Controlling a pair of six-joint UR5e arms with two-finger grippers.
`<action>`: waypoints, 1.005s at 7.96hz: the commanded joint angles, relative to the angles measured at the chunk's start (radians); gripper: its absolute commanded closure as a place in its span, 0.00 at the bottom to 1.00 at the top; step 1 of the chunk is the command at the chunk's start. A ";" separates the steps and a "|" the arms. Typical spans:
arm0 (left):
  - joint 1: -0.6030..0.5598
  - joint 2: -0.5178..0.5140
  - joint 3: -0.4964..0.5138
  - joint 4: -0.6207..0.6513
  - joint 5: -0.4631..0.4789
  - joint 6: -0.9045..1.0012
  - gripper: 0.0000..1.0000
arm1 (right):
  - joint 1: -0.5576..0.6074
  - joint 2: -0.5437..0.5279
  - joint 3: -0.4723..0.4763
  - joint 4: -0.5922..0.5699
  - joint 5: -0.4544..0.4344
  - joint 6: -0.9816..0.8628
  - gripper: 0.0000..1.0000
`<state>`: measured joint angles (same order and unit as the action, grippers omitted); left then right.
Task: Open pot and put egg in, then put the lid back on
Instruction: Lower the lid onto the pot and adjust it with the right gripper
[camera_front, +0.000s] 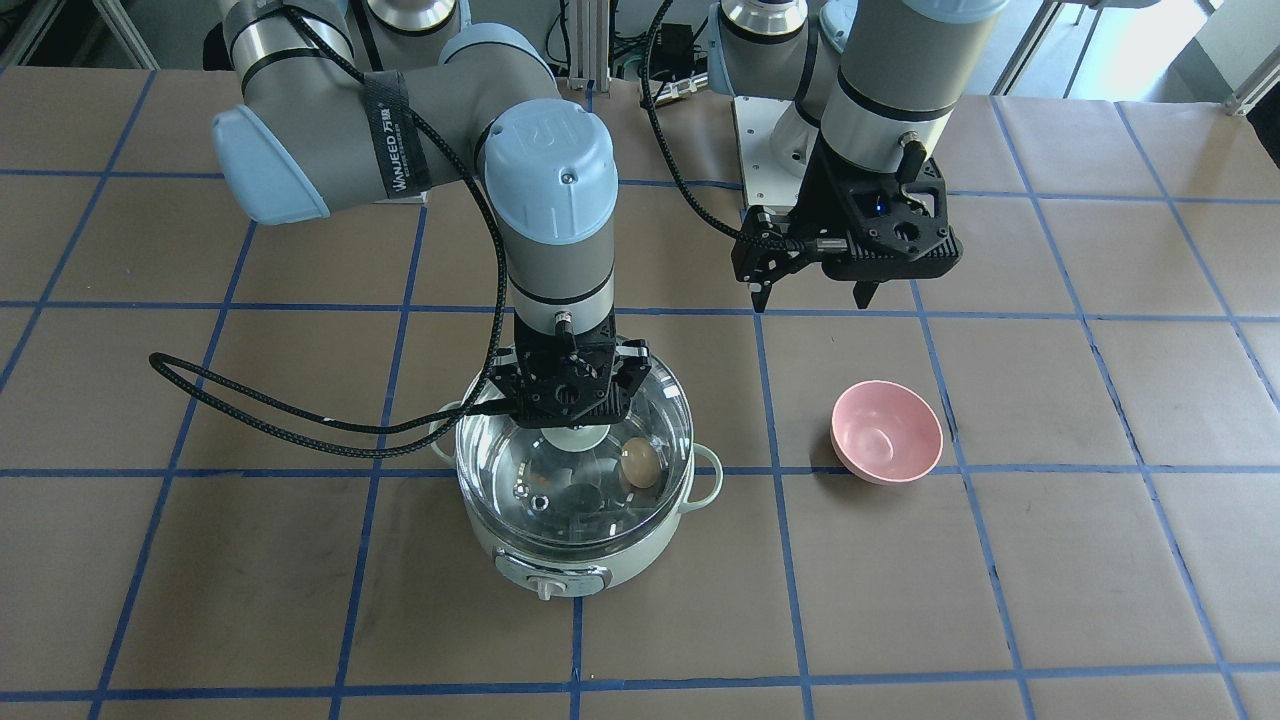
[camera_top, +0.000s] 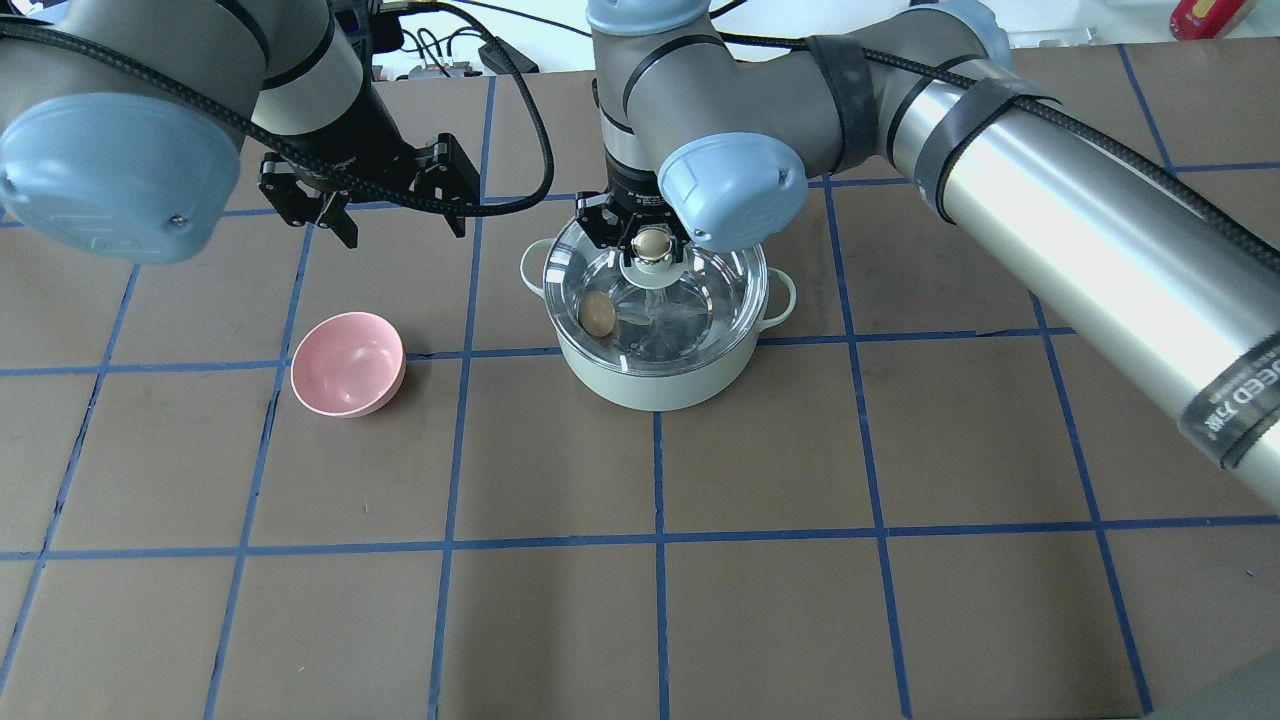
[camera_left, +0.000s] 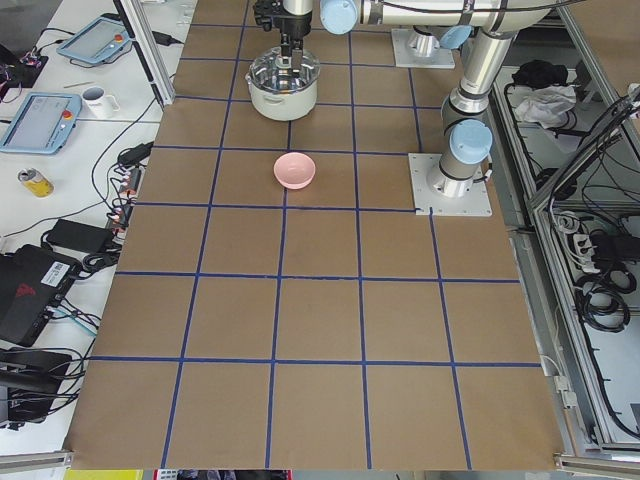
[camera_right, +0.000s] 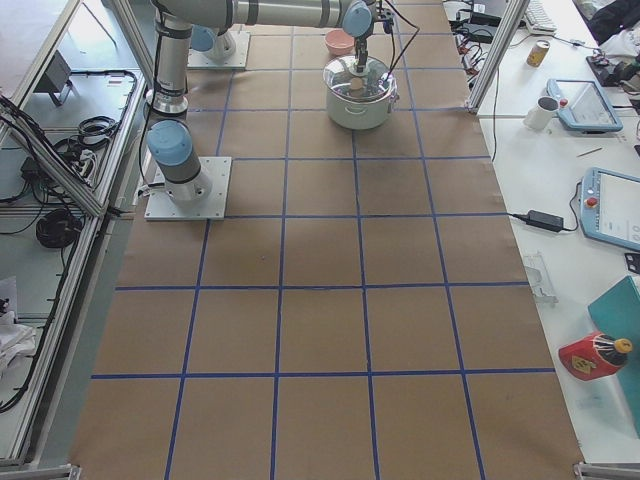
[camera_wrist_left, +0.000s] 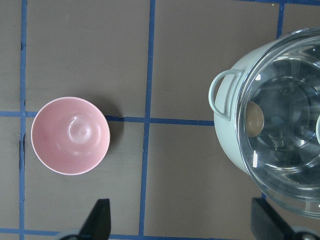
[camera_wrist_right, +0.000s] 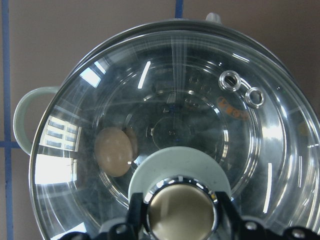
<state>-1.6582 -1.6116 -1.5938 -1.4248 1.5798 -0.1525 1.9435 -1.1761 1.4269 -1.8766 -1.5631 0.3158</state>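
The small tan egg (camera_front: 640, 463) lies in the mint-green round pot (camera_front: 570, 560) under the clear glass lid (camera_front: 520, 475), whose beige knob (camera_wrist_right: 181, 217) the right gripper (camera_top: 651, 241) directly above grasps; the left gripper (camera_front: 812, 300) hangs released near a round pink bowl (camera_front: 887, 432).

Bright even daylight, soft shadows, sharp focus, window glare on the lid (camera_wrist_right: 55, 150).

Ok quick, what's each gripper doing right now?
Left gripper: open, holding nothing.
Right gripper: closed on the beige knob of the glass lid.
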 joint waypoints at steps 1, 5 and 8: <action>0.000 0.001 0.000 0.000 0.002 0.001 0.00 | 0.000 -0.002 0.004 0.001 0.000 -0.003 1.00; 0.000 0.009 0.000 0.000 0.003 0.001 0.00 | 0.000 0.001 0.020 -0.001 0.021 0.000 1.00; -0.003 0.007 0.000 -0.002 0.005 -0.001 0.00 | 0.000 0.000 0.020 -0.001 0.021 -0.001 1.00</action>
<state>-1.6595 -1.6043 -1.5935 -1.4261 1.5831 -0.1519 1.9435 -1.1760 1.4462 -1.8775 -1.5428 0.3159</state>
